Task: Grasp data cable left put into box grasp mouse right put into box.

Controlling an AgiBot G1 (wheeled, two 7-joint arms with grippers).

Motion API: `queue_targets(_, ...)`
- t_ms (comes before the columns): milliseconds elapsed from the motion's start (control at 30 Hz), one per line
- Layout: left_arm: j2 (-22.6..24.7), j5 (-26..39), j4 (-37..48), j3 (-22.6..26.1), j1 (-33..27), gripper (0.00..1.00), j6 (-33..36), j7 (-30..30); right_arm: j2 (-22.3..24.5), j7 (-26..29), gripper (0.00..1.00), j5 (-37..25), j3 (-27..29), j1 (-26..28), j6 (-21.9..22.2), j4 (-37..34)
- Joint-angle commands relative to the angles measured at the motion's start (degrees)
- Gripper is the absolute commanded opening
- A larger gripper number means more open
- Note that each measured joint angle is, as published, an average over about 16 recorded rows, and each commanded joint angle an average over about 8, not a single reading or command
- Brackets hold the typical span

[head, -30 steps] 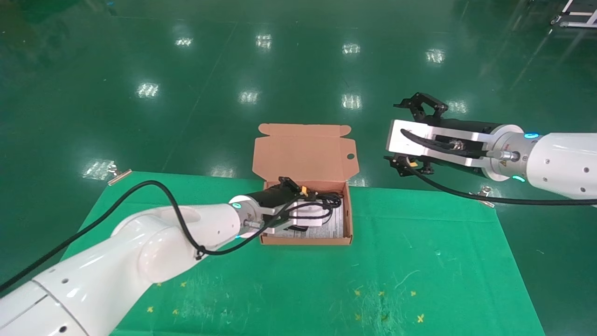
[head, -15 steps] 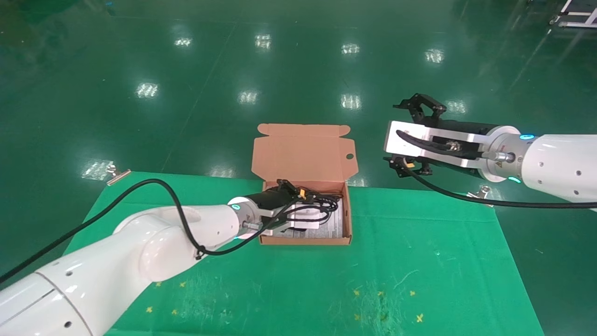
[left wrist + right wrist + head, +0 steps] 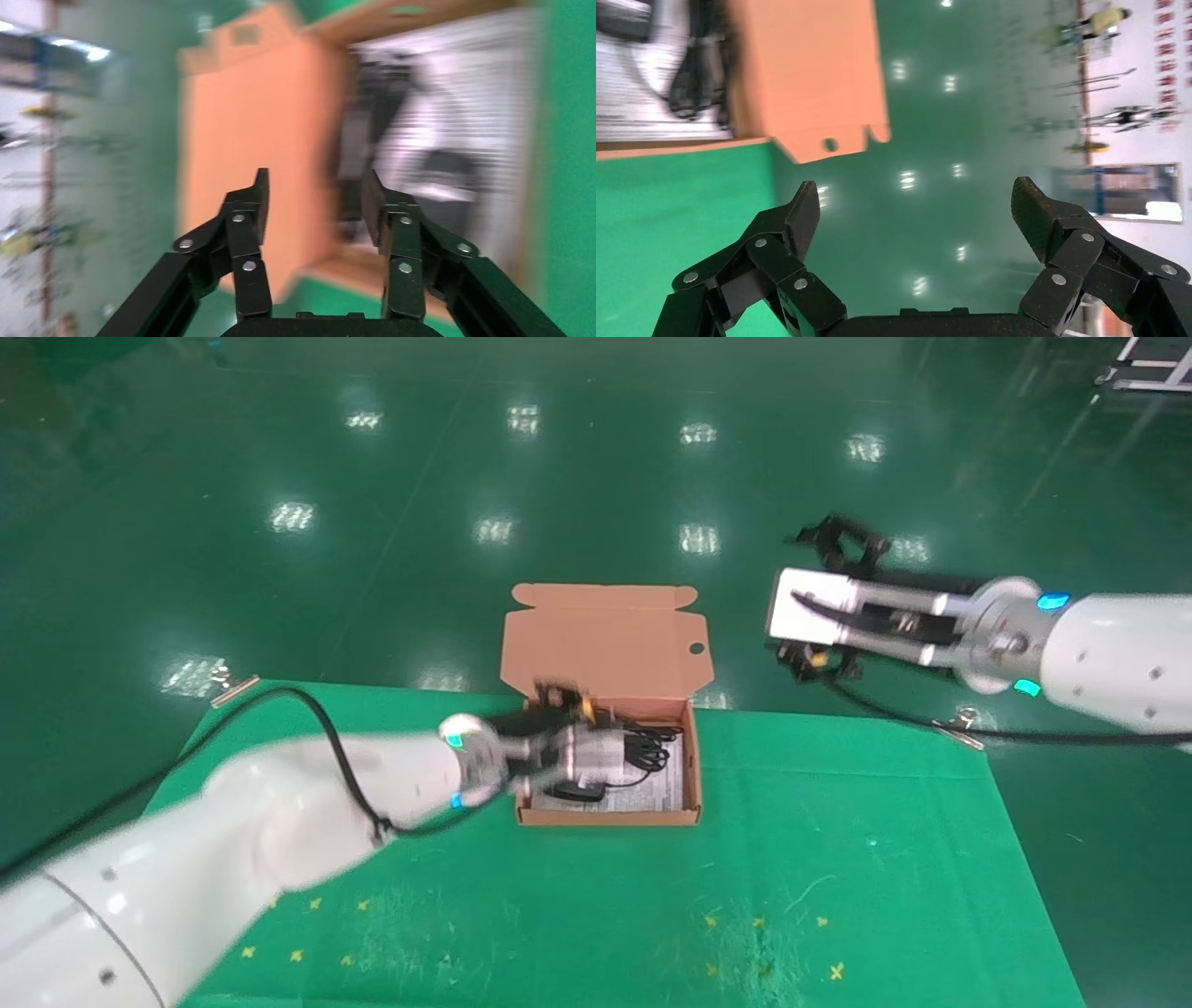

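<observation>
We see a glossy dark green floor [image 3: 559,458] with ceiling-light glare filling the far half of the head view, and racks plus a white wall at the room's edge in the right wrist view. Nearer us, a bright green cloth-covered counter [image 3: 838,859] with small yellow cross marks and metal clips at its far corners; its near and right stretches are bare.

At the far middle edge of the counter sits the small shallow orange-brown cardboard mailer box [image 3: 605,817], hinged flap lid upright behind it, white printed sheet lining the bottom. Inside, the thin black coiled data cable [image 3: 652,747] lies toward the far side, and the small black oval mouse [image 3: 577,791] lies near the front wall, part hidden by the left arm.

The left claw [image 3: 314,200] hovers over the box's left part, fingers [image 3: 256,203] apart at a moderate gap, holding nothing.

The right claw [image 3: 916,210] hangs off the counter's far right edge above the floor, well apart from the box, fingers spread wide, empty.
</observation>
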Motion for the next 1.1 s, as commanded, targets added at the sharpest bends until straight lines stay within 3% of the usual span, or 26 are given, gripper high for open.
queue_targets(33, -0.57, -0.18, -0.43, -0.63, -1.06, 1.00, -0.61, -0.69, 0.01, -0.44, 1.00, -0.19, 0.24, 0.61, 0.46, -0.15)
queue_targets(400, -2.49, -2.43, -0.40, -4.11, -4.01, 1.00, -0.09, -2.03, 0.68, -2.88, 1.00, 0.92, 0.95, 2.20, -1.19, -0.13)
queue_targets(1100, -16.49, -28.56, -10.29, -20.18, 6.07, 1.00, 22.64, -0.47, 5.04, -4.21, 1.00, 27.27, 11.03, -8.28, -15.64, -0.82)
